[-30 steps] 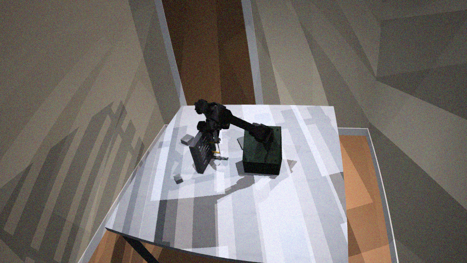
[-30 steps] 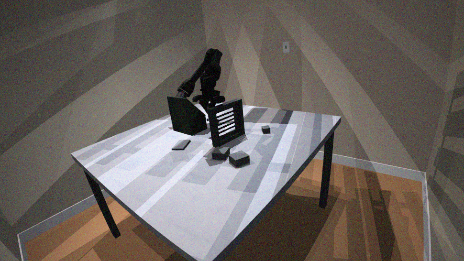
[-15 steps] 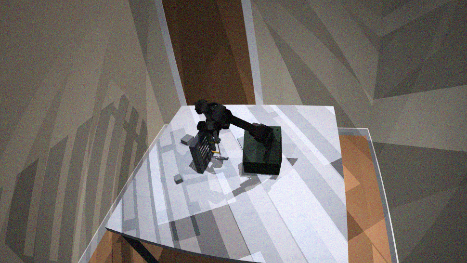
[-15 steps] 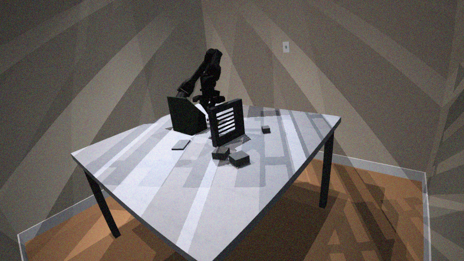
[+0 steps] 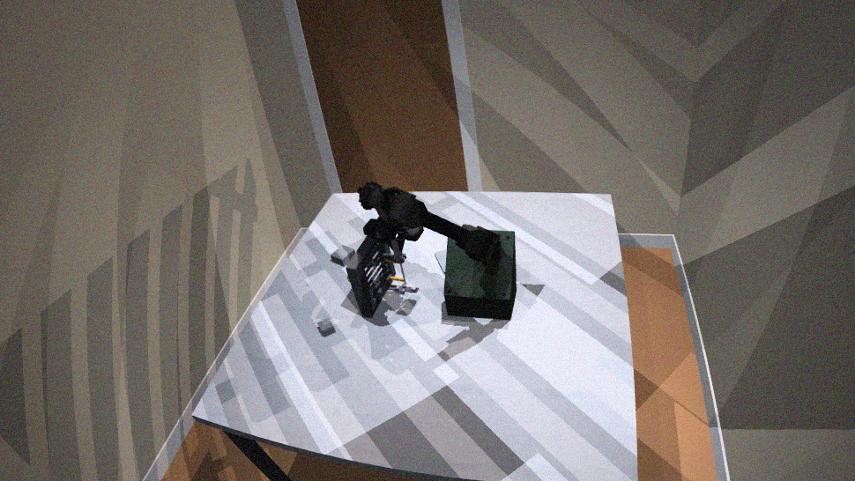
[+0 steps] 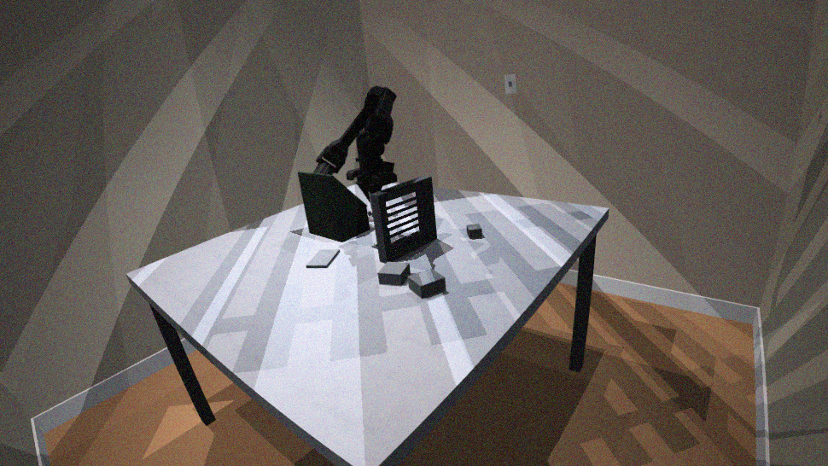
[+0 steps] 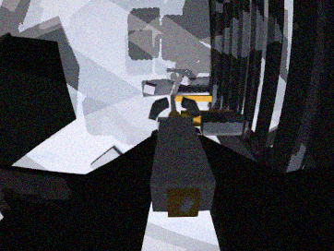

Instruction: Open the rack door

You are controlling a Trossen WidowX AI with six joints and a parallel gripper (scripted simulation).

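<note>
The rack door point(image 5: 375, 279) point(image 6: 402, 217) is a dark slatted panel standing upright; it looks closed in its dark frame point(image 6: 429, 211). The handle point(image 7: 183, 152) is a dark grey upright block with a brown square on its near end. My gripper point(image 7: 177, 141) point(image 5: 398, 249) is shut on it, one black finger at each side. A yellow bar point(image 5: 397, 278) point(image 7: 197, 99) shows beyond the handle, by the slats. How far the handle is turned I cannot tell. The frame and green box hide the grip in the exterior view.
The arm stands on a dark green box point(image 5: 479, 275) point(image 6: 329, 208), beside the door on the table point(image 5: 538, 364) point(image 6: 289, 323). A thin flat plate point(image 6: 323, 259) point(image 7: 107, 156) and small dark blocks point(image 6: 393, 273) point(image 6: 427, 284) point(image 6: 474, 230) lie around the frame.
</note>
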